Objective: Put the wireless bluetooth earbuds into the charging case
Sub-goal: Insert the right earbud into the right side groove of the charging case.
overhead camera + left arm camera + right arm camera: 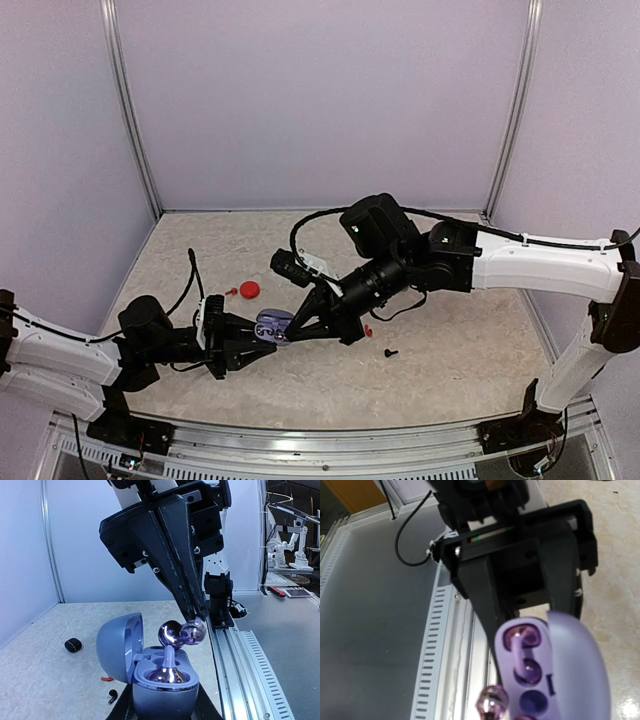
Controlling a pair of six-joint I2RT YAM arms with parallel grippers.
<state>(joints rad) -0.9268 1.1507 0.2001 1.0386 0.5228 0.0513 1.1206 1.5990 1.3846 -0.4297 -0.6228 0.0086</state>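
Rail (pixel 330 445) edges the frame's bottom. Pale walls (pixel 320 100) close the marbled worktop (pixel 410 293) on three sides. Lower centre, the left claw (pixel 262 342) grips the open charging case (pixel 272 326). The right claw (pixel 198 616), closed, pinches a silvery earbud (pixel 192 631) just above it.

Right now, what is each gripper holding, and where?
The left gripper: open charging case, by its base. The right gripper: silvery earbud, pinched at one end.

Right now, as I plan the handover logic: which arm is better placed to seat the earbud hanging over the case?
Right. The right gripper pinches the loose earbud just above the open charging case, while the left gripper is occupied holding that case.
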